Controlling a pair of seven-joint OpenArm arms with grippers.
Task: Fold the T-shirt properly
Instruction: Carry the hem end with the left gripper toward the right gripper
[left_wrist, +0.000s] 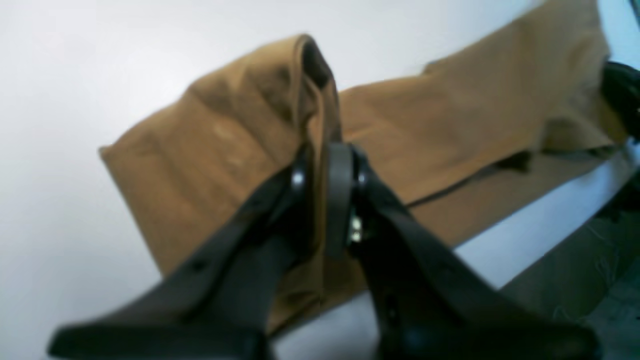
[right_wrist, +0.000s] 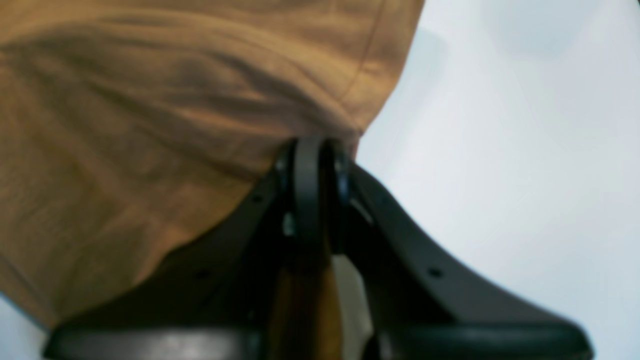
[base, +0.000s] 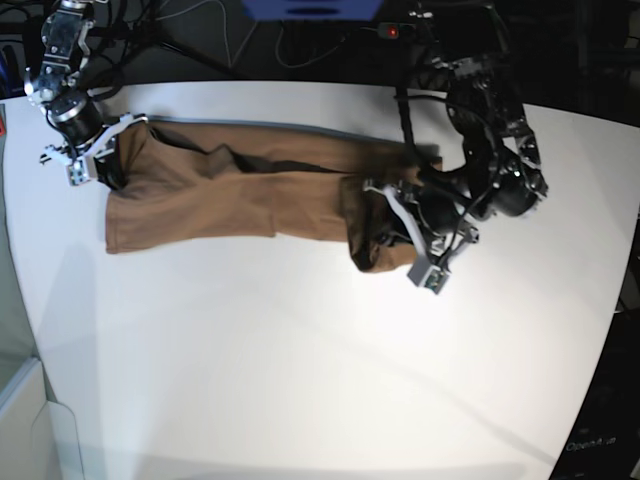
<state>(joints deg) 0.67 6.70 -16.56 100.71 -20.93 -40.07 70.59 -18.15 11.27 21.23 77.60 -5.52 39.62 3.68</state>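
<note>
The left gripper (left_wrist: 325, 165) had its jaws drawn tight on a bunched fold of the T-shirt (left_wrist: 225, 150), the tan cloth squeezed between the two black fingers and rising above them in a soft hump with a dark opening at its top. The right gripper (right_wrist: 315, 155) was likewise clamped on the cloth, its jaws pressed close together over a hemmed edge, with the fabric spreading away from them in loose wrinkles. In the base view the left gripper (base: 385, 215) sat over the garment's end nearer the desk's right edge, where the cloth was doubled back into a darker lump, while the right gripper (base: 105, 160) held the opposite end close to the desk's far left corner. Between the two, the T-shirt (base: 230, 190) lay stretched in a long, narrow band across the far part of the white desk (base: 300, 370), roughly parallel to its far edge, with a dark crease running along its upper side. The near half of the desk lay well apart from the cloth. Cables (base: 200, 30) and dark equipment stood beyond the far edge.
</note>
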